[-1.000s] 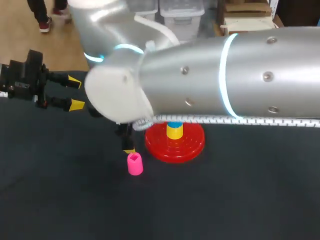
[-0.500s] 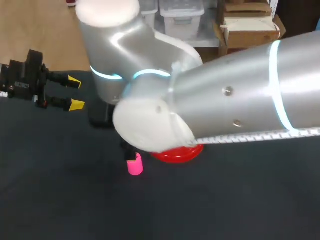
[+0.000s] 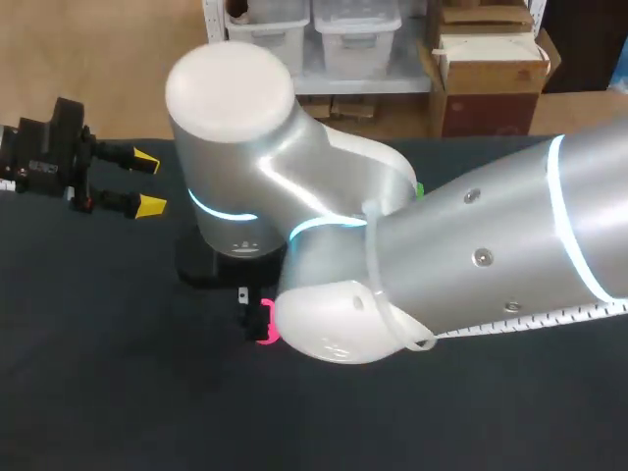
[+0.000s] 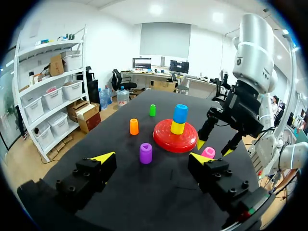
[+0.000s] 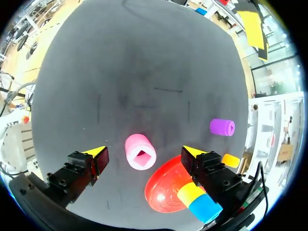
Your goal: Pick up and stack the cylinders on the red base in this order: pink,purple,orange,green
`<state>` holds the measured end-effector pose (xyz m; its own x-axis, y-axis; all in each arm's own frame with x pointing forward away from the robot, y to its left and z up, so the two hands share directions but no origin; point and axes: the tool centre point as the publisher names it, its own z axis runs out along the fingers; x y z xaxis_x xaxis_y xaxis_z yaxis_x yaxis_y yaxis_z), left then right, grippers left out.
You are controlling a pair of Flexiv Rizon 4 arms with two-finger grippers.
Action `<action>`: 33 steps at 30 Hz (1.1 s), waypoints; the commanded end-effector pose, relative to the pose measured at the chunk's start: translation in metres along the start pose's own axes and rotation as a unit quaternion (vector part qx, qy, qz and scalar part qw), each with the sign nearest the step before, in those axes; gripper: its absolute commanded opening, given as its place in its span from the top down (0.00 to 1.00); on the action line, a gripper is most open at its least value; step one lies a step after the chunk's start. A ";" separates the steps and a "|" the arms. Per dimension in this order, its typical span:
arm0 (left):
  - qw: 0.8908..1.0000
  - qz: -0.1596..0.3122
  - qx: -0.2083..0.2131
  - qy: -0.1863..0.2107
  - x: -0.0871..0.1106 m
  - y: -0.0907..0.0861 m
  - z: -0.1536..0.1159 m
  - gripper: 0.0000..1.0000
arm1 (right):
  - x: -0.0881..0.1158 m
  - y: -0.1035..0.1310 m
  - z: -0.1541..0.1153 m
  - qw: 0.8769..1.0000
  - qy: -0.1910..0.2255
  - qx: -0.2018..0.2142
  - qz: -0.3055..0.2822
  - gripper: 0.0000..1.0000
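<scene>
At the table's far left, the left gripper [image 3: 147,183] hangs with its fingers apart. Toward the middle, the right gripper [image 4: 213,147] straddles the upright pink cylinder [image 5: 140,152] (fingers spread wide, touching neither side), just left of the red base [image 4: 168,139].

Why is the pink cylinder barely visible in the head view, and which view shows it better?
Head view: my right arm blocks all but a sliver of the pink cylinder. Right wrist view: it shows whole, evenly lit, between the right gripper's open fingers.
</scene>
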<state>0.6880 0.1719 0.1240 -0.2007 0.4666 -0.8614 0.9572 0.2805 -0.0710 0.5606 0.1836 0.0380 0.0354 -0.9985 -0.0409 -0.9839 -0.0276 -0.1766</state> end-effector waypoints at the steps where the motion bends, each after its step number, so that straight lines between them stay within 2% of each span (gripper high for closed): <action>1: 1.000 0.002 -0.002 -0.002 0.002 -0.001 0.000 0.00 | 0.007 -0.003 0.001 1.000 -0.004 0.003 0.002 0.00; 12: 1.000 0.002 -0.002 -0.002 0.002 -0.001 0.000 0.00 | 0.005 -0.005 0.007 0.998 -0.003 -0.054 -0.021 0.00; 19: 1.000 0.002 -0.002 -0.002 0.002 -0.001 0.000 0.00 | 0.001 -0.006 0.009 0.998 0.003 -0.060 -0.027 0.00; 20: 1.000 0.002 -0.002 -0.002 0.002 -0.001 0.000 0.00 | 0.000 -0.006 0.010 0.998 0.001 -0.058 -0.027 0.04; 21: 1.000 0.002 -0.002 -0.002 0.002 -0.001 0.000 0.00 | 0.000 -0.005 0.010 0.998 0.001 -0.057 -0.027 0.20; 22: 1.000 0.002 -0.002 -0.002 0.002 -0.001 0.000 0.00 | -0.001 -0.005 0.011 0.998 0.001 -0.057 -0.027 0.31; 24: 1.000 0.002 -0.002 -0.002 0.002 -0.001 0.000 0.00 | -0.002 -0.003 0.013 0.998 0.002 -0.056 -0.026 0.47; 29: 1.000 0.002 -0.002 -0.002 0.002 -0.001 0.000 0.00 | -0.001 0.001 0.017 0.999 0.002 -0.048 -0.018 0.56; 33: 1.000 0.002 -0.002 -0.002 0.002 -0.001 0.000 0.00 | 0.000 0.003 0.018 0.999 0.007 -0.042 -0.011 0.58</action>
<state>0.6880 0.1720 0.1240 -0.2007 0.4666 -0.8614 0.9572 0.2806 -0.0711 0.5650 0.1867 0.0213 0.0566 -0.9982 -0.0200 -0.9952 -0.0548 -0.0809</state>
